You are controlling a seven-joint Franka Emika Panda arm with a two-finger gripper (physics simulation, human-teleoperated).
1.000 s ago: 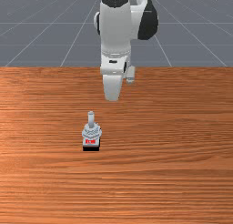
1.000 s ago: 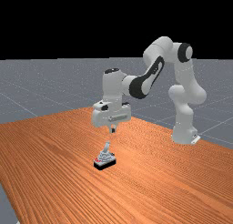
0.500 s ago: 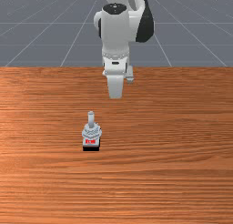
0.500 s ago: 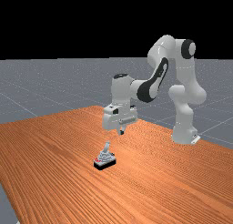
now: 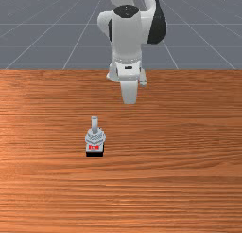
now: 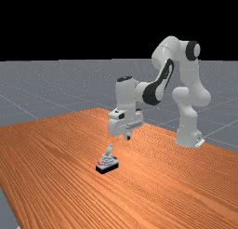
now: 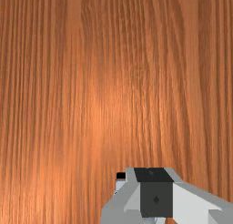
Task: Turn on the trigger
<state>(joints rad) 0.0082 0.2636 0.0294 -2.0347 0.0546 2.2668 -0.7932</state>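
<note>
claw point(image 6: 128, 137) is held above the table point(image 6: 186, 191), near the middle of the far view; whether it is spread or pressed together cannot be told. below it and toward the far view's left, the trigger point(image 6: 107, 165) is seen, untouched, its lever point(image 5: 94, 124) raised. in the front view, it is found left of the middle.

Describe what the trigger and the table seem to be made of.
Trigger: hard plastic or painted metal, judging by its even light-grey colour and crisp edges; I can't settle which. Its black base could be plastic or rubber, looking plain and dark.
Table: wood, from the streaked orange-brown grain; the soft sheen suggests a satin finish.
</note>
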